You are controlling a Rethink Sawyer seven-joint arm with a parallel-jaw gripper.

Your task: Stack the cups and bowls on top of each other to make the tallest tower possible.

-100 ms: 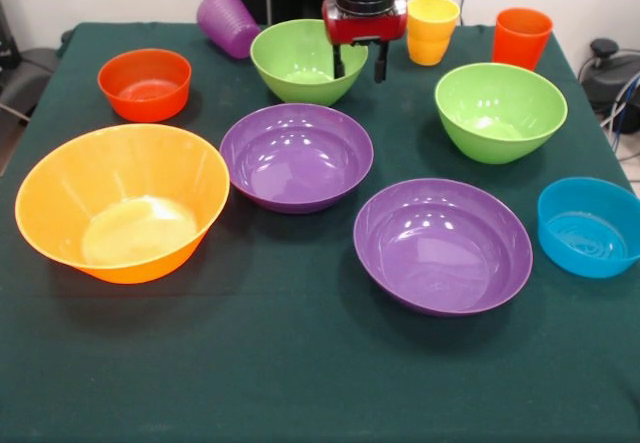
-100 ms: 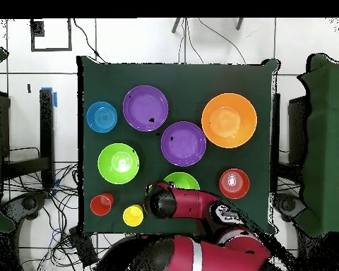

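All bowls sit apart on the green cloth, with no tower standing. My gripper (image 1: 360, 73) is open, its fingers on either side of the right rim of the back green bowl (image 1: 300, 58) (image 2: 181, 181). In front lie two purple bowls (image 1: 296, 155) (image 1: 443, 245). The large yellow-orange bowl (image 1: 122, 203) is at the left, the small red-orange bowl (image 1: 145, 83) behind it. A second green bowl (image 1: 500, 111) and the blue bowl (image 1: 590, 226) are at the right. The ribbed purple cup (image 1: 228, 23) lies on its side. Nested yellow cups (image 1: 432, 28) and an orange-red cup (image 1: 521, 36) stand at the back.
The green tablecloth (image 1: 300, 363) runs to the front edge of the picture. Cables and a dark object (image 1: 610, 73) lie off the table's right side. In the overhead view my red arm (image 2: 193, 205) covers the gripper and the purple cup.
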